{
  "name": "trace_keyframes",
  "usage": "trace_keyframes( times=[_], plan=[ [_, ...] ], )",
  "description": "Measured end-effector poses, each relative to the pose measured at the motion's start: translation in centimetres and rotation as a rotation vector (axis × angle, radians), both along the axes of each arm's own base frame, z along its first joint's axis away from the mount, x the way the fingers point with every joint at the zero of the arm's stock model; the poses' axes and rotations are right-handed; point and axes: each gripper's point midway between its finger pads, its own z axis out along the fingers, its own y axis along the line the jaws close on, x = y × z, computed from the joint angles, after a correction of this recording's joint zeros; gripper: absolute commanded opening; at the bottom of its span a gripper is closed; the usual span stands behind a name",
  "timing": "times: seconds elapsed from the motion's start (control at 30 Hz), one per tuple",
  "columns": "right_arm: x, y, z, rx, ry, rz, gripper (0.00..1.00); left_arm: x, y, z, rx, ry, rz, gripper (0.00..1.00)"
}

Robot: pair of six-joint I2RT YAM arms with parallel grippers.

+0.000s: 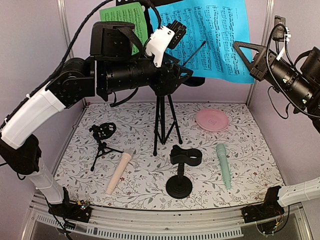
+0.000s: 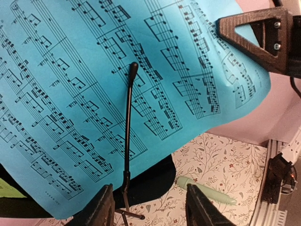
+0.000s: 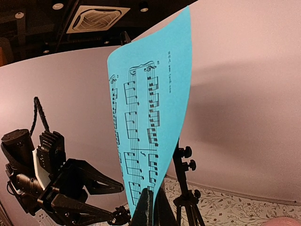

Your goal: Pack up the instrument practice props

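Sheet removal under way: right tool (image 1: pixel 242 50) pinches the 3 o'clock edge of the blue page (image 1: pixel 210 35) on the music stand (image 1: pixel 162 120), centre of the desk (image 1: pixel 250 155). The left tool (image 2: pixel 150 209) is half open, empty. Next, seemingly, slide the page clear.

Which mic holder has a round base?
The centre holder, just right of the beige microphone; the left holder stands on tripod legs.
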Motion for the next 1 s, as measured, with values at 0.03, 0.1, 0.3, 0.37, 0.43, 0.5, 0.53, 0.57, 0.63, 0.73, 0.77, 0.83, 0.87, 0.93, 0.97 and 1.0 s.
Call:
trace_keyframes(
  times=[0.03,0.1,0.3,0.37,0.43,0.5,0.53,0.57,0.63,0.73,0.77,0.83,0.87,0.93,0.97,1.0],
  plan=[
    [0.0,0.0,0.0,0.000,0.000,0.000,0.00,-0.1,0.1,0.1,-0.003,-0.007,0.000,0.50],
    [0.0,0.0,0.0,0.001,0.000,0.000,0.00,0.0,0.3,0.4,-0.006,-0.026,0.012,0.45],
    [0.0,0.0,0.0,0.006,0.000,0.000,0.00,0.9,0.8,1.1,-0.012,-0.067,0.075,0.38],
    [0.0,0.0,0.0,0.005,0.000,0.000,0.00,1.1,0.7,1.2,-0.011,-0.078,0.085,0.38],
    [0.0,-0.1,0.0,0.007,0.000,-0.003,0.00,1.3,0.3,1.0,-0.009,-0.081,0.084,0.35],
    [-0.1,-0.2,0.1,0.010,-0.001,-0.004,0.00,1.4,-0.2,0.6,-0.001,-0.079,0.082,0.32],
    [-0.1,-0.3,0.2,0.011,-0.002,-0.005,0.00,1.4,-0.4,0.3,0.004,-0.077,0.078,0.31],
    [-0.1,-0.3,0.2,0.012,-0.003,-0.006,0.00,1.4,-0.7,0.0,0.008,-0.073,0.071,0.29],
    [-0.1,-0.3,0.2,0.014,-0.003,-0.006,0.00,1.4,-1.2,-0.4,0.015,-0.068,0.063,0.26],
    [-0.1,-0.4,0.3,0.015,-0.004,-0.006,0.00,1.6,-1.4,-0.7,0.014,-0.061,0.064,0.19],
    [-0.1,-0.4,0.3,0.017,-0.005,-0.006,0.00,1.6,-1.5,-0.7,0.014,-0.060,0.066,0.17],
    [-0.1,-0.4,0.3,0.018,-0.006,-0.006,0.00,1.8,-1.4,-0.6,0.010,-0.057,0.072,0.15],
    [-0.1,-0.4,0.3,0.018,-0.006,-0.006,0.00,1.8,-1.3,-0.5,0.009,-0.057,0.076,0.15],
    [-0.1,-0.4,0.3,0.018,-0.006,-0.006,0.00,2.0,-1.1,-0.4,0.006,-0.058,0.085,0.15],
    [-0.1,-0.4,0.3,0.018,-0.006,-0.006,0.00,2.1,-1.1,-0.4,0.005,-0.059,0.091,0.14],
    [-0.1,-0.4,0.3,0.018,-0.006,-0.006,0.00,2.2,-1.0,-0.4,0.006,-0.060,0.098,0.14]
  ],
)
